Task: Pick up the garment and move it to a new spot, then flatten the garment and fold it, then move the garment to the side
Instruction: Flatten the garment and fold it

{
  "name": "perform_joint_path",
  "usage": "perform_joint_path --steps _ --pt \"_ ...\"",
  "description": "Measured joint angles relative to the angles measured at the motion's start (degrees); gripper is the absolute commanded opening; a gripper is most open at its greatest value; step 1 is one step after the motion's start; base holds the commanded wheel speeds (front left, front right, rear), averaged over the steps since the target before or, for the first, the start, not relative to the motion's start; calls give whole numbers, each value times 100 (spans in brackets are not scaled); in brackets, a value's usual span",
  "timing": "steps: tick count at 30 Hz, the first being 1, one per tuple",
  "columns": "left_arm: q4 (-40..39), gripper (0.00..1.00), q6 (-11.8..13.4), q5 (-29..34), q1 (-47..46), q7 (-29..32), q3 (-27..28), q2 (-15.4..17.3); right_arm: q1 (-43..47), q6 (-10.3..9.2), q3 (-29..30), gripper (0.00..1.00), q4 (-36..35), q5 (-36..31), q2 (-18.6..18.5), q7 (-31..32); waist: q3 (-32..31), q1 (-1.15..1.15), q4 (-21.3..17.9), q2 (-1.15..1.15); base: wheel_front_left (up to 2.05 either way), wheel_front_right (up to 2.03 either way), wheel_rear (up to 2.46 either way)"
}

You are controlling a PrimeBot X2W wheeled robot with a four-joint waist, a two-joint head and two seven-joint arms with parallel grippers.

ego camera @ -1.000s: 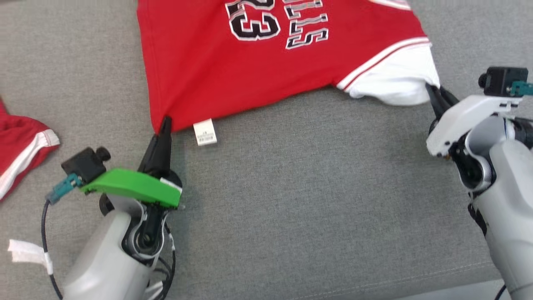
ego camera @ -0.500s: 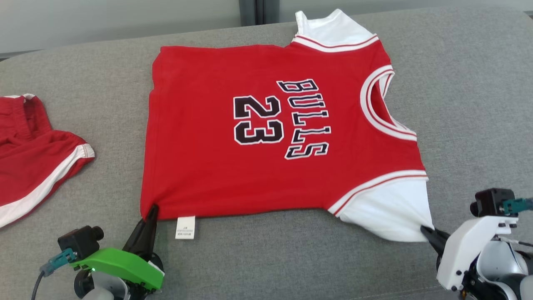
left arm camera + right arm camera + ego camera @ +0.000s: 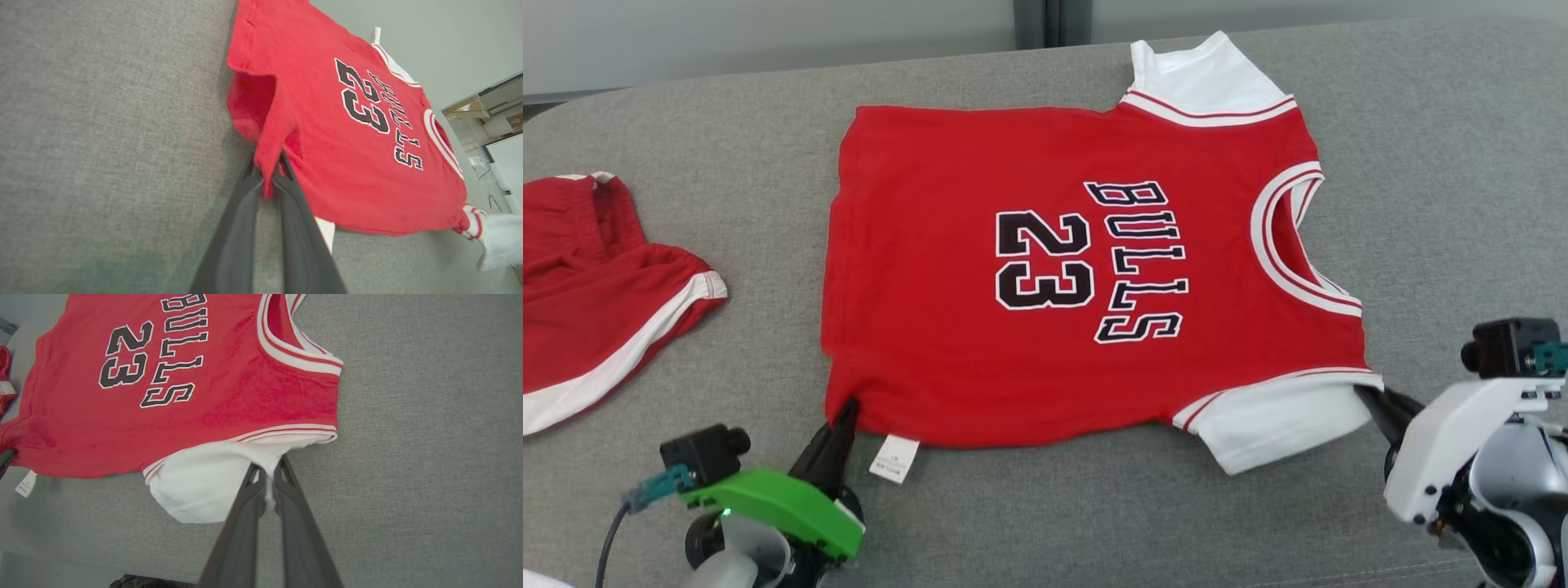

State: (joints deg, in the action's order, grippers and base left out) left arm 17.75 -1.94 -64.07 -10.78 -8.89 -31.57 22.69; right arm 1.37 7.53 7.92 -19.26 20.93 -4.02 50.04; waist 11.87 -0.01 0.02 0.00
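The garment (image 3: 947, 269) is a red jersey with white sleeves and black "BULLS 23" lettering, spread face up on the grey cushion (image 3: 1094, 514). My left gripper (image 3: 847, 406) is shut on its near left hem corner, and in the left wrist view the red fabric (image 3: 310, 134) is pinched between the dark fingers (image 3: 241, 220) of the left gripper (image 3: 267, 167). At the near right, my right gripper (image 3: 1364, 394) is shut on the white sleeve (image 3: 1274, 425). The right wrist view has that sleeve (image 3: 200, 486) clamped in the right gripper (image 3: 267, 467). A white care label (image 3: 893, 459) sticks out below the hem.
A second red garment with white trim (image 3: 596, 286) lies on the cushion at the far left. The cushion's front seam (image 3: 1339, 572) runs along the lower right of the head view, and a pale wall (image 3: 768, 41) stands behind the cushion.
The head camera has tilted up, so the whole jersey is now in view. The near edge has slackened, with the white sleeve bunching toward the body as both grippers stay shut on it.
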Motion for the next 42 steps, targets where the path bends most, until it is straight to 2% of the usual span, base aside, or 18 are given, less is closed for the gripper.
perform_joint_path --steps 9,19,28,29,30,31,32,39,42 --pt "74 0 314 -563 -896 788 155 -399 -1484 0 -334 0 1218 -41 -385 -614 119 0 134 0 0 0 0" --pt "715 0 548 -644 -1732 903 264 -670 -2581 -1 -642 0 2387 -53 -556 -1446 337 0 197 0 0 0 0" --pt "1303 0 545 -444 -2274 882 140 -887 -3221 -1 -1129 0 3195 -100 -801 -2499 546 0 206 0 0 0 0" --pt "1369 23 541 -439 -2313 878 142 -907 -3277 -1 -1162 0 3263 -102 -815 -2679 567 0 207 0 0 0 0" --pt "1412 45 538 -439 -2335 875 141 -918 -3321 -1 -1187 5 3314 -110 -818 -2833 582 0 208 0 0 0 0" --pt "1451 100 528 -434 -2357 839 137 -929 -3384 -1 -1267 48 3387 -123 -843 -2976 598 0 210 0 0 0 0" --pt "1493 100 501 -413 -2384 822 135 -939 -3446 -1 -1326 100 3483 -125 -859 -3083 612 0 213 0 0 0 0" --pt "1623 100 479 -48 -2403 372 11 -847 -3690 -1 -1669 100 3758 -87 -978 -4169 570 1 229 0 0 0 0" --pt "1603 100 683 331 -2232 113 -140 -608 -3556 0 -1648 100 3841 -24 -1039 -4067 483 1 236 0 0 0 0"
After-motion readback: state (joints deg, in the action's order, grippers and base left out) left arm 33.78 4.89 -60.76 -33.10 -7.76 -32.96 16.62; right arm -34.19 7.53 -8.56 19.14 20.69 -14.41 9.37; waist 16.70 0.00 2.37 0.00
